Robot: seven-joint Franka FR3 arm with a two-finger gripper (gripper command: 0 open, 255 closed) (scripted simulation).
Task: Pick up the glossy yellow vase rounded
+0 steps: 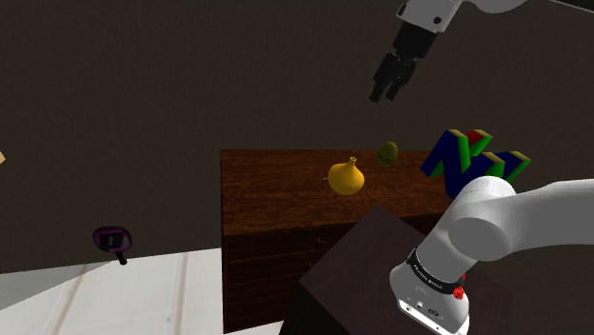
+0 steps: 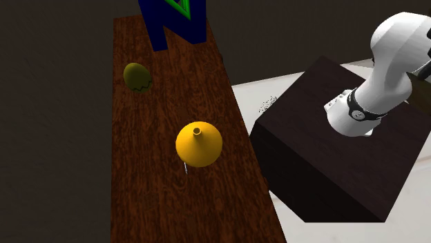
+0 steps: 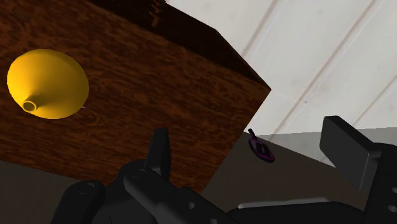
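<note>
shoulder view: the all-black two-finger gripper hangs high in the air at the end of the white arm, well above the dark brown wooden table, its fingers a little apart. the glossy yellow rounded vase with a narrow neck stands upright on the table top. behind it lies a small olive-green lump, perhaps a fruit, and near that a blue block shaped like a letter n with green faces. a small purple object sits on the pale plank floor. the dark box stand is at the lower right.

second exterior view: the vase stands near the edge of the table that faces the stand, well apart from the olive-green lump and the blue block.

wrist view: the gripper has its fingers wide apart, clasping nothing. the vase is on the table, well off to one side of them. the purple object shows between them, down on the floor.
</note>
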